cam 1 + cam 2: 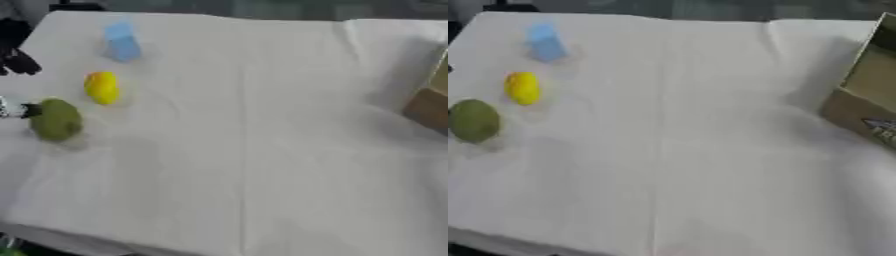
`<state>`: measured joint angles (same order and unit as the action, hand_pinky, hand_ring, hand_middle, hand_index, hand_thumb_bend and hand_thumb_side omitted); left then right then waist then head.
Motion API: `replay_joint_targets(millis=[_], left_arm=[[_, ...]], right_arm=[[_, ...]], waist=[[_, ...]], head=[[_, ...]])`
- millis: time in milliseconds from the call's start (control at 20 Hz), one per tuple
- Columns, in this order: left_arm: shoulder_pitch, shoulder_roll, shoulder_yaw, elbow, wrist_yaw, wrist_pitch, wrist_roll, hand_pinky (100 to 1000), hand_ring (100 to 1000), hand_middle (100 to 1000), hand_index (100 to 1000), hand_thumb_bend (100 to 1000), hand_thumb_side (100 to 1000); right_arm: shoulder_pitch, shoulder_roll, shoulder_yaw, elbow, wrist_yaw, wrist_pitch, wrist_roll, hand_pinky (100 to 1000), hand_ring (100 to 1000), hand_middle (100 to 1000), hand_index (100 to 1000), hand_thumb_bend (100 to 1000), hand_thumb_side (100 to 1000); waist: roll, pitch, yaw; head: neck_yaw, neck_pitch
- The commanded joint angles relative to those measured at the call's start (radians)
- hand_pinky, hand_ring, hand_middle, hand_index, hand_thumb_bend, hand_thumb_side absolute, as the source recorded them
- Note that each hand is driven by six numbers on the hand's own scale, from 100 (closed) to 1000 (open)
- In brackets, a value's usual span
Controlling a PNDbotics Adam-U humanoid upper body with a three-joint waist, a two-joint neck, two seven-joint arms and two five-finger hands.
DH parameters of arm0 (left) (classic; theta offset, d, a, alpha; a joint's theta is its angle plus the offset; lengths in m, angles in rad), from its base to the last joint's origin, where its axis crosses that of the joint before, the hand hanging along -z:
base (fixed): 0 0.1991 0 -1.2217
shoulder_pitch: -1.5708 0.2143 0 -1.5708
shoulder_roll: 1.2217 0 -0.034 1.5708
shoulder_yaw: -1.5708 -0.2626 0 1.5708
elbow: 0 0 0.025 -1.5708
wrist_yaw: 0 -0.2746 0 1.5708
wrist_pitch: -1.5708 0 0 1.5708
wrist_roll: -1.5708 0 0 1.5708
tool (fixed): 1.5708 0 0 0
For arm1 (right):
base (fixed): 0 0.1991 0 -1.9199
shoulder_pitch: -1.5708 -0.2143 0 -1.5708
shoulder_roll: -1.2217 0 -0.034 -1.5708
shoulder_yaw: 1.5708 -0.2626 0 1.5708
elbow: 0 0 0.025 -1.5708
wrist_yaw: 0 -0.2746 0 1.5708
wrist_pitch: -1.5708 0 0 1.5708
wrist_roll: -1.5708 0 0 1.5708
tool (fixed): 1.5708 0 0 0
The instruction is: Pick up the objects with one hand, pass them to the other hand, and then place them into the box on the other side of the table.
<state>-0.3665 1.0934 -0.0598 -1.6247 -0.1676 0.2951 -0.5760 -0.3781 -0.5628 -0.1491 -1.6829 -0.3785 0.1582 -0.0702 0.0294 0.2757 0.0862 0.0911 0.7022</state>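
Note:
Three objects lie on the white cloth at the left. A light blue block (122, 44) is farthest back, with a yellow oval fruit (101, 87) in front of it. Nearest me is a round green fruit (56, 119). My left hand (16, 59) shows as a dark shape at the left edge, level with the blue block. A silver and black part of it (12, 108) reaches to the green fruit's left side; whether it touches is unclear. The open cardboard box (866, 112) stands at the right edge. My right hand does not show.
The table (684, 150) is covered by a creased white cloth, with its front edge at the lower left. A wide stretch of cloth separates the objects from the box.

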Motion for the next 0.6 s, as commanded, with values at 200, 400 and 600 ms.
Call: replay_joint_targets(millis=[200,400,600], left_arm=[[-0.031,0.033,-0.015,0.041,-0.019,0.004,-0.007,902,872,754,816,477,135],[-0.059,0.018,-0.043,0.085,-0.037,0.007,-0.001,896,862,753,814,507,120],[-0.084,0.007,-0.068,0.115,-0.147,0.003,-0.014,886,861,765,818,557,100]], right_arm=[[-0.014,-0.035,-0.002,-0.012,0.005,-0.002,0.005,962,709,866,890,100,572],[-0.015,-0.034,-0.001,-0.011,0.006,-0.002,0.007,962,709,866,890,100,572],[-0.016,-0.034,0.001,-0.010,0.007,-0.001,0.010,962,709,866,889,100,573]], waist=[[0.013,-0.002,-0.002],[0.013,-0.002,-0.004],[0.013,-0.002,-0.007]], head=[[0.014,0.001],[0.024,-0.003],[0.025,0.001]])
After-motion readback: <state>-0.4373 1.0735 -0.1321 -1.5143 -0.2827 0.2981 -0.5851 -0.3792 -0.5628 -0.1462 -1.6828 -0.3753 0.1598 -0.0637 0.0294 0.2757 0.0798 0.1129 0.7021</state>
